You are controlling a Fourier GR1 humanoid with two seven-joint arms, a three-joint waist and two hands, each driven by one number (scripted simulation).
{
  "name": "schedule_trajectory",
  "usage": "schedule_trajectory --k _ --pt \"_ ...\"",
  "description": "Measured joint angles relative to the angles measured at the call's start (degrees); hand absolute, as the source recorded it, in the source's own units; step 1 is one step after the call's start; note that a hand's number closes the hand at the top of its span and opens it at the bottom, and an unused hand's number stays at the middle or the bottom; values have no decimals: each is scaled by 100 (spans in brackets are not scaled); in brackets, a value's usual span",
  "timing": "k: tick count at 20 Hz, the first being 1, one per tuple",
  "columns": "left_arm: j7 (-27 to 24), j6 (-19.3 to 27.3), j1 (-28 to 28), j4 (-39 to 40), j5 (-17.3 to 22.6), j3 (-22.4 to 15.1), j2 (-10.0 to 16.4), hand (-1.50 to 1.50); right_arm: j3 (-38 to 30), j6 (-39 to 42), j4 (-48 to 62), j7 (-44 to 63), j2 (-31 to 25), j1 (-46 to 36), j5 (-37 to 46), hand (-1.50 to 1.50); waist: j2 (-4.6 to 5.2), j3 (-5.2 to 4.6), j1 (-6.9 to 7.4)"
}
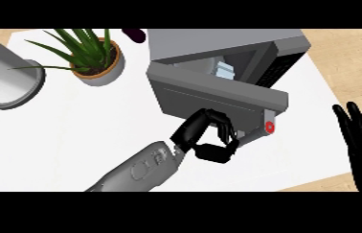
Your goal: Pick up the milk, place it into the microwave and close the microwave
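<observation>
The milk [226, 70], a pale carton, stands inside the microwave [283, 45] at upper centre of the frame; it looks light and easily dented. The door [212, 90] stands ajar, stiff and hinged, best pushed on its flat face. The left hand [209, 141], fingers curled and holding nothing, meets its lower edge. The right hand [350, 126] rests spread at the frame's right edge.

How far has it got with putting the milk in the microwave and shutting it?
Looks done: a pale blue-and-white carton, likely the milk, sits inside the grey box-shaped microwave. In hand: the left hand, fingers curled, is against the grey door, which stands part open. Left: swinging that door shut. The right hand rests open at the right edge.
</observation>
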Motion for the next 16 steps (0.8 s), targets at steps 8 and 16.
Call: schedule_trajectory --k 8,16 --pt "-128 380 -527 247 605 46 -85 150 -7 128 -321 228 -189 -167 -198 -150 66 -2 -454" --pt "-192 618 -1196 633 1054 147 -162 150 -62 304 -492 498 -427 -317 -509 -150 148 8 -765"
